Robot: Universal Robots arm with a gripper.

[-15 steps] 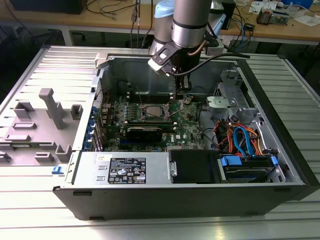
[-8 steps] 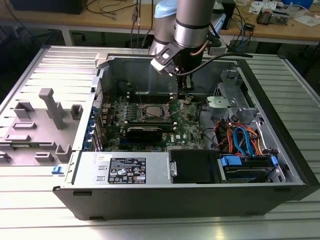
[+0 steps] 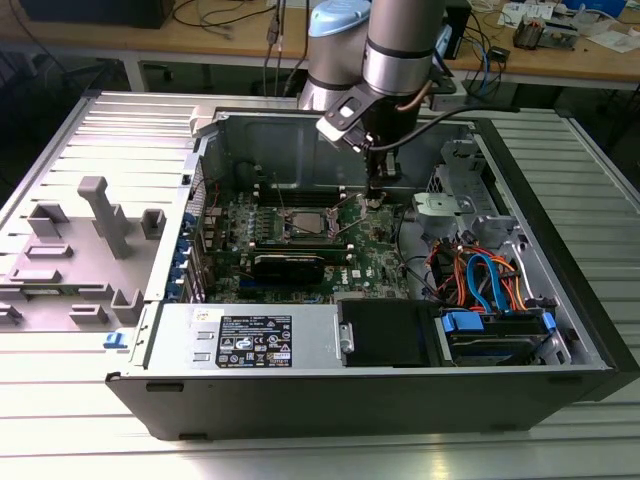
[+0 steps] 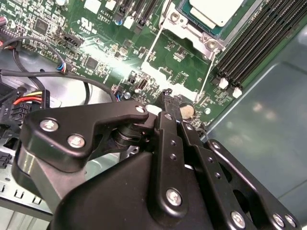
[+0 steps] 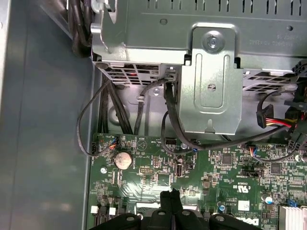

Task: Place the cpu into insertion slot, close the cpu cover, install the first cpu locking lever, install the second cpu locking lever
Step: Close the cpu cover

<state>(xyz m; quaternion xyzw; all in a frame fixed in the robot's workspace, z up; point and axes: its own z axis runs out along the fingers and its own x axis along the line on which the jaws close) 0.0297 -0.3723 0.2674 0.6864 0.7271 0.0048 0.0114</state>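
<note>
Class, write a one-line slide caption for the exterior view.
Robot gripper inside the open computer case, poised over the motherboard beside the cpu in its insertion slot.

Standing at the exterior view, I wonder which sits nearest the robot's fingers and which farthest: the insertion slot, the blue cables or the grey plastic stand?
Measured from the fingers:
1. the insertion slot, just to the exterior view's left, on the green board.
2. the blue cables, lower right inside the case.
3. the grey plastic stand, outside the case, far left.
</note>
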